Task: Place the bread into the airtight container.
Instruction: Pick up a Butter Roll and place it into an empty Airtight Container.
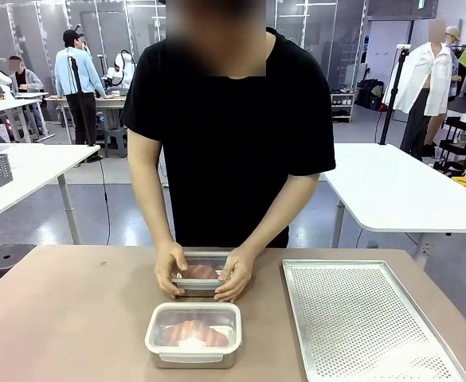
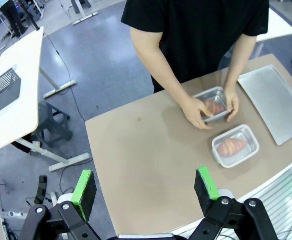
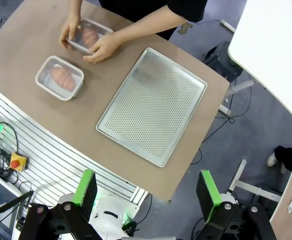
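Two airtight containers stand on the brown table. The nearer airtight container point(image 1: 193, 334) point(image 2: 234, 146) point(image 3: 60, 77) has a clear lid on it and a bread point(image 1: 194, 331) inside. The farther container point(image 1: 201, 275) point(image 2: 213, 105) point(image 3: 90, 36) also holds a bread point(image 1: 201, 271), and the person's two hands point(image 1: 236, 274) press on its sides and lid. My left gripper point(image 2: 145, 186) hangs open, high above the table's left part, with nothing between its fingers. My right gripper point(image 3: 147, 191) is open too, high over the table's near right edge.
A perforated metal tray point(image 1: 360, 318) point(image 3: 153, 105) point(image 2: 275, 100) lies flat on the right side of the table. The person stands at the far edge. White tables point(image 1: 400, 187) stand behind, and the table's left half point(image 1: 65, 310) is bare.
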